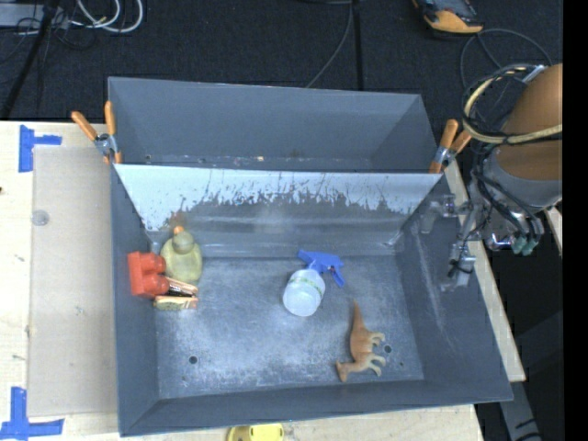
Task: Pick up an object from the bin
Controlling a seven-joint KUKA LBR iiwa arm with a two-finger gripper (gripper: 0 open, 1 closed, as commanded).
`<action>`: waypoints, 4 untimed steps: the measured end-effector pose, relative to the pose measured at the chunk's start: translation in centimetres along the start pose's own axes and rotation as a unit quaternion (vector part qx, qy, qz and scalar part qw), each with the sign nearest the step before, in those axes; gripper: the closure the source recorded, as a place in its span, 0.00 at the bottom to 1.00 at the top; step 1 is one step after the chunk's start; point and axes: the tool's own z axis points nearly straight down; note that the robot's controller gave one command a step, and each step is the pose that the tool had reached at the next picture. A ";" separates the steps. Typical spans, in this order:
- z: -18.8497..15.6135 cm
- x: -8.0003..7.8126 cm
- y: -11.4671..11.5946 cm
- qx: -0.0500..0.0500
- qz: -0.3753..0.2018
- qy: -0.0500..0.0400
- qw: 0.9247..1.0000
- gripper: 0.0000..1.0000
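My gripper (461,261) hangs over the bin's right wall, close to the rim and apart from every loose thing. Nearest to it on the bin floor is a brown toy animal (361,345), lying near the front right corner. A white spray bottle with a blue trigger head (308,288) lies on its side in the middle of the floor, to the left of my gripper.
Against the left wall sit a yellow-green squeeze bottle (182,257), a red block (145,274) and a small flat orange-and-yellow thing (175,295). The arm with its orange cover and cables stands outside the bin's right rim.
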 end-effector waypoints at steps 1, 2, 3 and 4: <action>-0.5 -0.1 0.1 0.000 -0.001 -0.003 1.000 0.00; 2.3 -1.4 2.2 0.003 -0.024 -0.007 1.000 0.00; 7.1 1.8 8.2 0.000 -0.088 -0.004 0.996 0.00; 9.0 3.3 10.4 -0.001 -0.099 -0.001 0.995 0.00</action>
